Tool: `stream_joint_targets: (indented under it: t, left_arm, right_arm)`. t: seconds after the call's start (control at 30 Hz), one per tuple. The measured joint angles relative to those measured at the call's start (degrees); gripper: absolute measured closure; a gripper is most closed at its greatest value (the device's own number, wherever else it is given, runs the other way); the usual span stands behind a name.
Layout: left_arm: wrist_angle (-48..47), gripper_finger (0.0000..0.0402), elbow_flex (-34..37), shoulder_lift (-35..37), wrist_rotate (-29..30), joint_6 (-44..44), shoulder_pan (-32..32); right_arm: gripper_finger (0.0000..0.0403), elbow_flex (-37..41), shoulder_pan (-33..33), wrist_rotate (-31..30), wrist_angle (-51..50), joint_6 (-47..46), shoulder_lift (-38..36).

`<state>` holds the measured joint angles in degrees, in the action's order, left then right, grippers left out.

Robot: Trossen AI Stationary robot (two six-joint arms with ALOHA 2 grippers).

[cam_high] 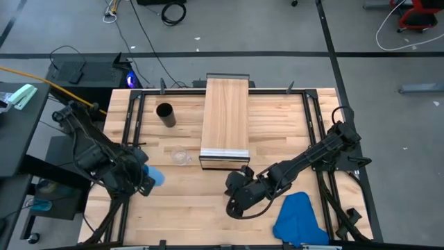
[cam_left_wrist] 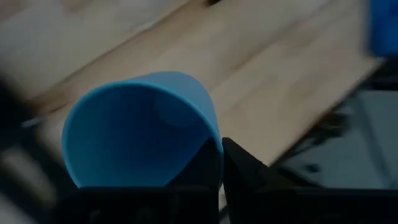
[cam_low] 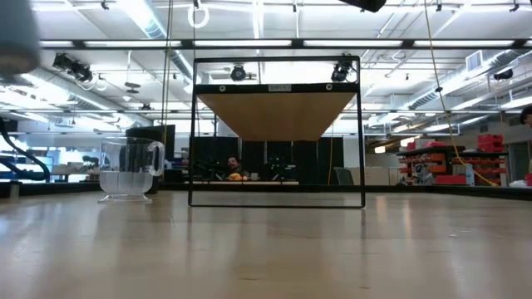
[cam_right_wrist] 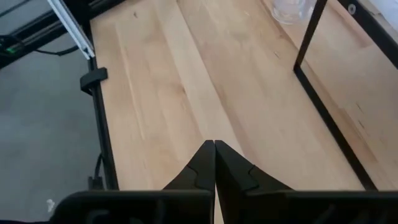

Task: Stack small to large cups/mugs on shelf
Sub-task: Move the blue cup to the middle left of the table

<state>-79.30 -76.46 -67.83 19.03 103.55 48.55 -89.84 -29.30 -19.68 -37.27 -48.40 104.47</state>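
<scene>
The bright-blue cup [cam_high: 155,176] hangs over the table's near left part with my left gripper [cam_high: 144,178] shut on it; its open mouth [cam_left_wrist: 134,134] faces the left wrist camera. The small clear glass mug [cam_high: 182,157] stands upright on the table, left of the shelf's near end. The black cup [cam_high: 164,114] stands upright farther back. The shelf [cam_high: 225,118], a light-wood board on a black frame, lies along the table's middle. My right gripper [cam_high: 232,186] hovers shut and empty in front of the shelf's near end. My left gripper pinches the blue cup's wall at its rim [cam_left_wrist: 214,138], one finger [cam_left_wrist: 208,163] inside the cup and the other [cam_left_wrist: 249,171] outside. The cup is lifted clear of the table and tilted somewhat, mouth up.
A blue cloth [cam_high: 300,219] lies at the near right corner. Black rails [cam_high: 132,118] run along the table's left and right sides. The shelf's black frame leg [cam_right_wrist: 311,37] stands to the right of the glass mug [cam_right_wrist: 291,9]. Bare wood lies between the arms.
</scene>
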Motion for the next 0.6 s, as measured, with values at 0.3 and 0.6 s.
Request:
stream_joint_targets:
  t: [0.3, 0.6]
  left_arm:
    - [-0.1, 0.0391, 5.1, -6.6, -9.5, -5.2, -5.5]
    - [11.5, 0.0391, 12.7, -11.4, -18.3, -14.2, -10.0]
  right_arm:
    - [0.0392, 0.3, 0.8, -0.4, -0.2, 0.2, -0.1]
    - [0.0392, 0.3, 1.1, -0.4, -0.2, 0.6, -0.1]
